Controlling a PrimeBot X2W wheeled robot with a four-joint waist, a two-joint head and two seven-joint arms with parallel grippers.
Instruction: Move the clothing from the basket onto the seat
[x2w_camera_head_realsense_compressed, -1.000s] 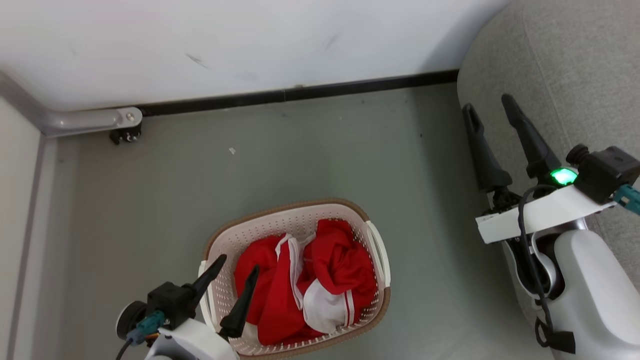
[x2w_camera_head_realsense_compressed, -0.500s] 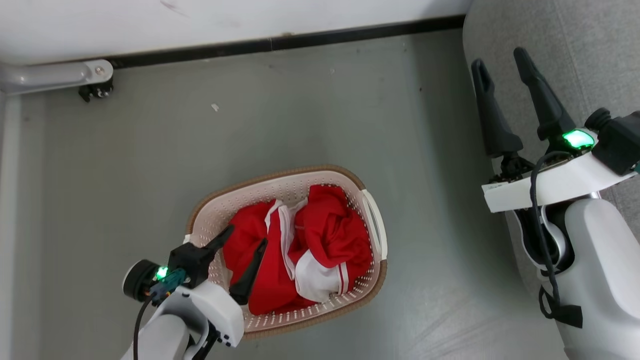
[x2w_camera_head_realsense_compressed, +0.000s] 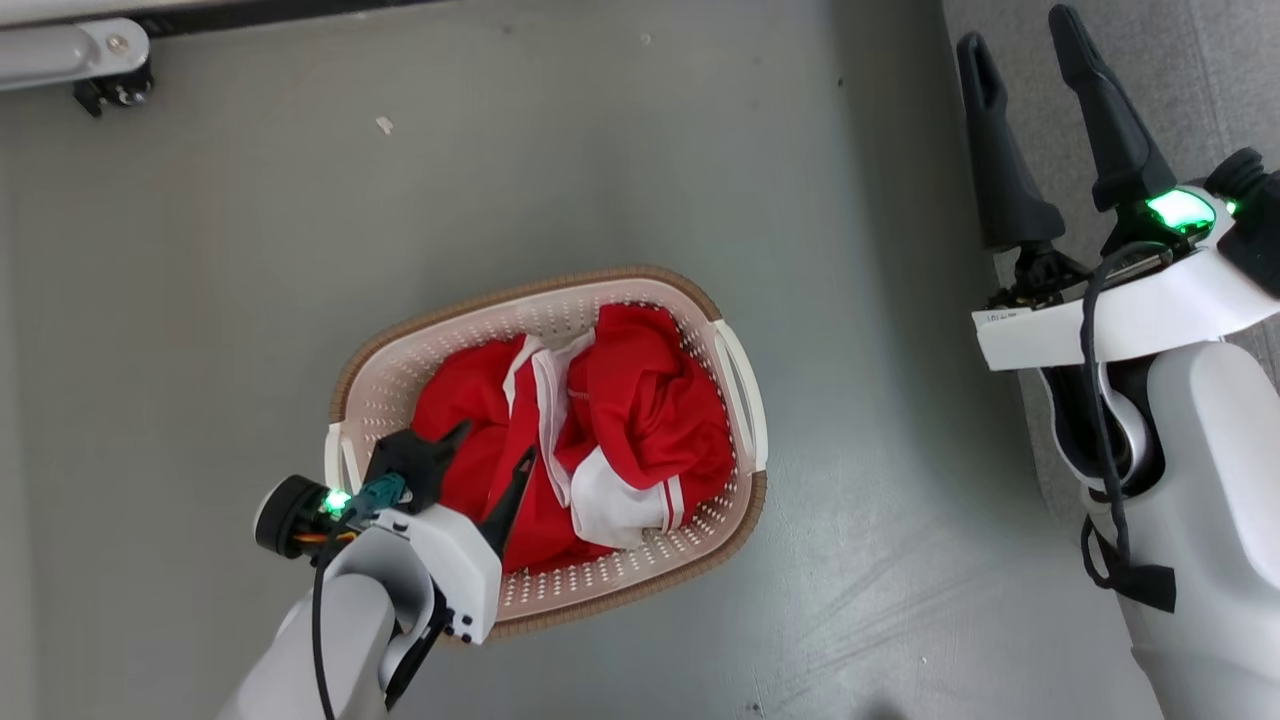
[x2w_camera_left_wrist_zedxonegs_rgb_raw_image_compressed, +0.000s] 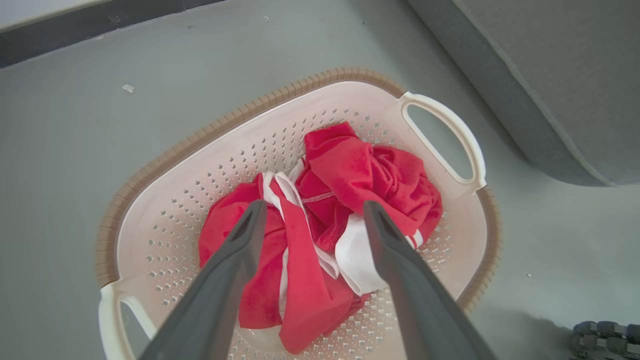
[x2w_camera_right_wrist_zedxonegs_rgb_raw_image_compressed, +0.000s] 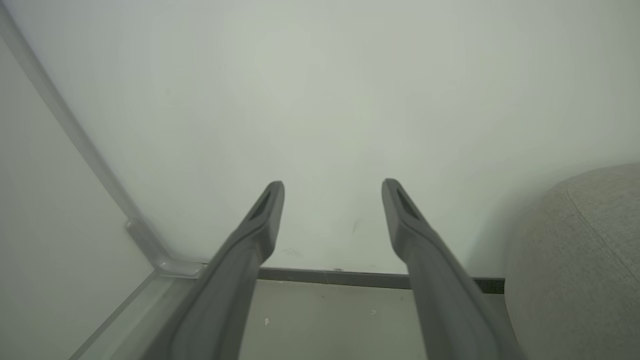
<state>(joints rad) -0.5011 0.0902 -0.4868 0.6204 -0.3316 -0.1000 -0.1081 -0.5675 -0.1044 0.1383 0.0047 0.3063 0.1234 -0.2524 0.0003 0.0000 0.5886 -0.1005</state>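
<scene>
Reaching further in over the basket (x2w_camera_head_realsense_compressed: 440, 345) than a second ago, the left pincer (x2w_camera_head_realsense_compressed: 493, 443) hangs above the clothing (x2w_camera_head_realsense_compressed: 640, 400) as the robot's head tips down to follow it. Its two dark fingers stand wide apart with nothing between them, a spread that looks meant to straddle a thick fold of the bunched fabric. The red-and-white clothing lies heaped directly beneath and just ahead of those fingertips, all of it inside the basket, which sits on the grey floor (x2w_camera_head_realsense_compressed: 700, 150). The right pincer (x2w_camera_head_realsense_compressed: 1020, 35), likewise spread and empty, is held high and well apart from the basket, apparently to leave the other arm room. The seat (x2w_camera_head_realsense_compressed: 1240, 80) lies just beyond and beside the right pincer, bare and near enough to keep the carry short.
</scene>
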